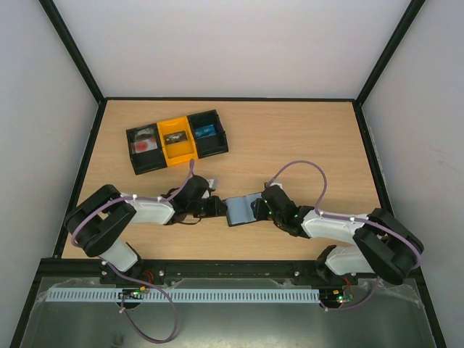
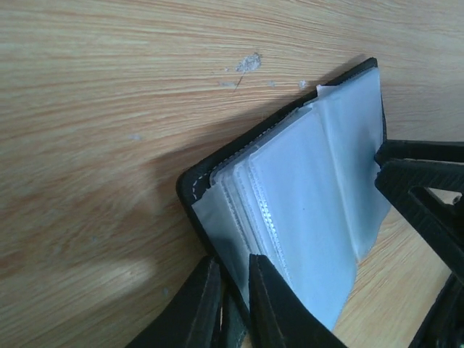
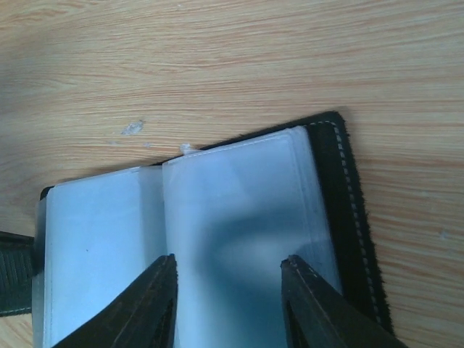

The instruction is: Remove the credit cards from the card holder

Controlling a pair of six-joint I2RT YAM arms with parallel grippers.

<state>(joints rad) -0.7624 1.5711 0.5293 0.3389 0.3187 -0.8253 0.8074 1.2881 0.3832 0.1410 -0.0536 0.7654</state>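
Near the front of the worktop (image 1: 304, 145), the card holder (image 1: 239, 211) lies open between the 2 arms, black cover down and cloudy pale-blue sleeves up. The left fingers (image 2: 270, 308) are almost closed, pinching the holder's edge on the left arm's side. The right fingers (image 3: 313, 308) stand partly open, both over the face of the right-hand sleeve page; whether they touch it I cannot tell. The credit cards cannot be made out through the sleeves. Farther back, well apart, sits a black-and-yellow tray (image 1: 181, 156) with 3 compartments, their contents too small to identify.
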